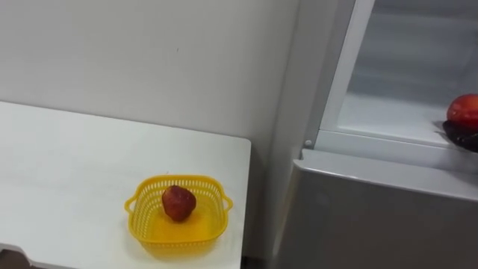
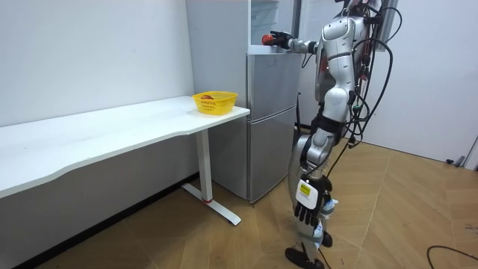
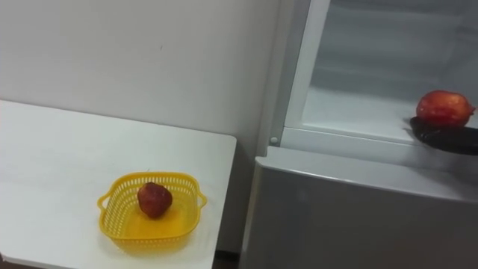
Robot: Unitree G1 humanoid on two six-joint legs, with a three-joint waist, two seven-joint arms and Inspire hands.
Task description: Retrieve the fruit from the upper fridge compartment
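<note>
- Left eye view: a white table (image 1: 75,164) stands against a pale wall (image 1: 149,60). Its right end is just beside a grey fridge (image 1: 373,217).
- Near that end of the table sits a yellow basket (image 1: 138,217). One dark-red fruit (image 1: 178,202) lies about in its middle.
- The fridge's upper compartment (image 1: 388,116) is open and white inside. The lower door is shut.
- At the view's right edge, over the compartment's front sill, an apple (image 1: 464,112) rests in the right hand (image 1: 461,137). The hand's dark fingers are cupped round it from beneath.
- Right eye view: the apple shows whole here, red with paler streaks, and it sits on top of the hand. The hand comes in from the right and lies low along the sill.
- The basket stands apart from the table's edges, with its two small handles pointing left and right. The fruit inside touches the basket's floor but not its walls.
- Room view: the robot stands upright on a wooden floor (image 2: 224,239), in front of the fridge and facing it, on the room view's right.
- Its right arm reaches out level at about shoulder height to the upper compartment. The apple shows as a red spot at the end of the hand.
- The left hand (image 2: 306,196) hangs down beside the leg with its fingers loose, holding nothing.
- The table runs along the wall toward the room view's left. The basket stands on the end nearest the fridge.
</note>
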